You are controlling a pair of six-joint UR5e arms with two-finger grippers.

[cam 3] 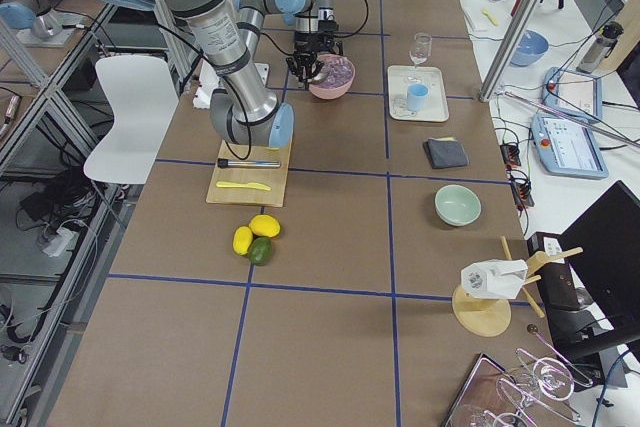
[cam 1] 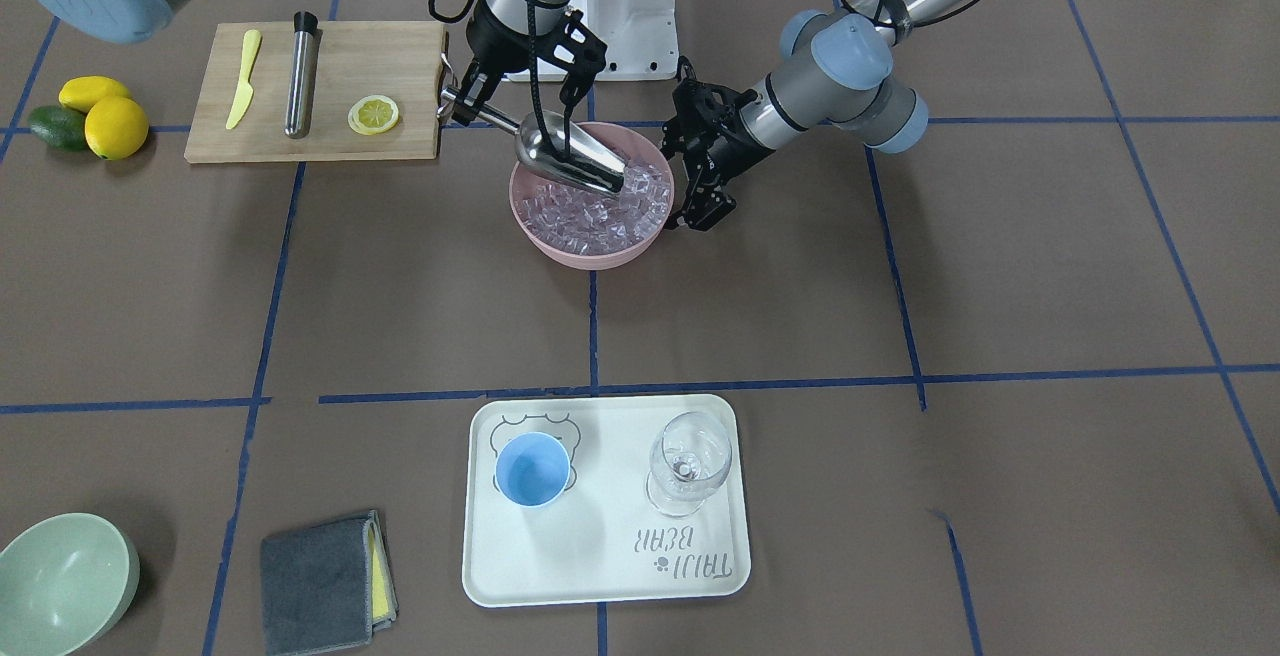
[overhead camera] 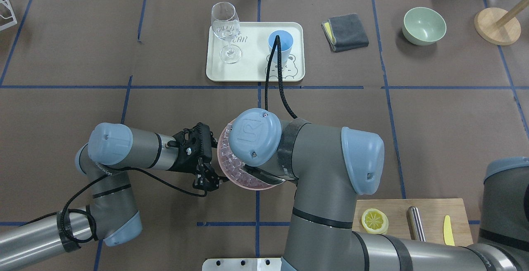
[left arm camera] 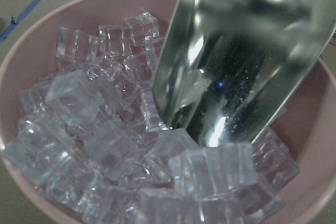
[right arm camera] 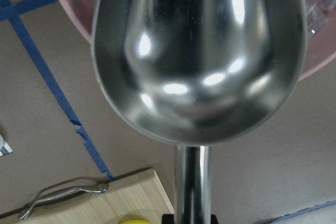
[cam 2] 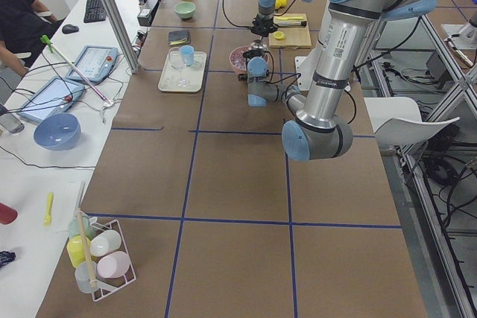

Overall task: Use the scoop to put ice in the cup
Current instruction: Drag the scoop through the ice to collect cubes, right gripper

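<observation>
The shiny steel scoop [cam 1: 570, 156] slants down into a pink bowl [cam 1: 590, 258] heaped with ice [cam 1: 590, 216]. Its front lip rests among the cubes. In the right wrist view the scoop's trough [right arm camera: 199, 51] holds nothing. My right gripper [cam 1: 462, 108] is shut on the scoop's thin handle, just outside the bowl. My left gripper [cam 1: 700, 206] sits close against the bowl's outer side, and its jaws stand wide open. The left wrist view shows the ice [left arm camera: 105, 140] and the scoop's inside [left arm camera: 241, 61]. The light-blue cup [cam 1: 533, 469] stands empty on a white tray [cam 1: 600, 576].
A clear wine glass [cam 1: 688, 461] shares the tray with the cup. A wooden board [cam 1: 400, 46] beside the bowl carries a yellow knife, a steel cylinder and a lemon slice. A grey cloth [cam 1: 325, 581] and a green bowl [cam 1: 65, 581] lie beside the tray.
</observation>
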